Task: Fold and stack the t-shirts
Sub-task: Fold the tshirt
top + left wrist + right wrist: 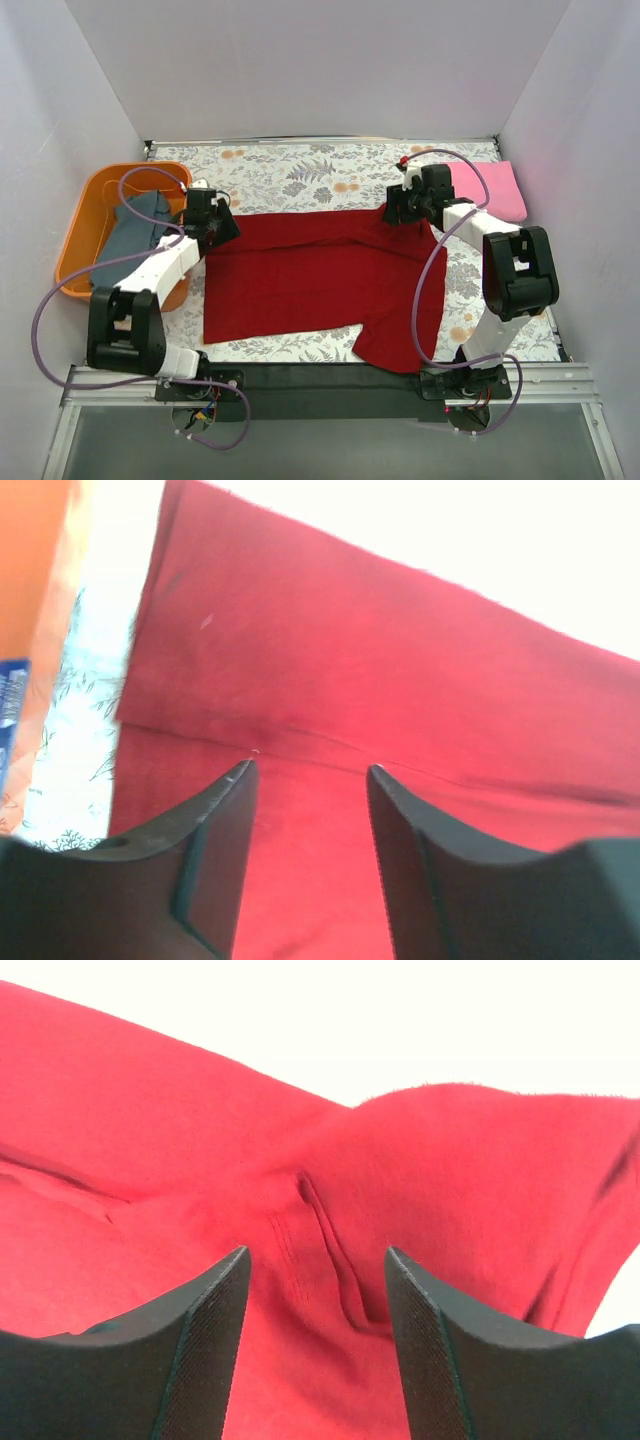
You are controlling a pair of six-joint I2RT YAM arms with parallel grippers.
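Note:
The dark red t-shirt (310,275) lies spread on the floral tablecloth, one sleeve hanging toward the near right. My left gripper (218,232) is at its far left corner, open, with red cloth (330,680) between and under the fingers. My right gripper (397,212) is at its far right corner, open over a wrinkled seam (330,1250). The pink t-shirt (490,188) lies folded at the far right. The grey-blue t-shirt (135,235) sits bunched in the orange basket (85,215).
The orange basket stands at the left edge beside my left arm, and its wall shows in the left wrist view (35,600). White walls close in the table on three sides. The black base rail (320,378) runs along the near edge.

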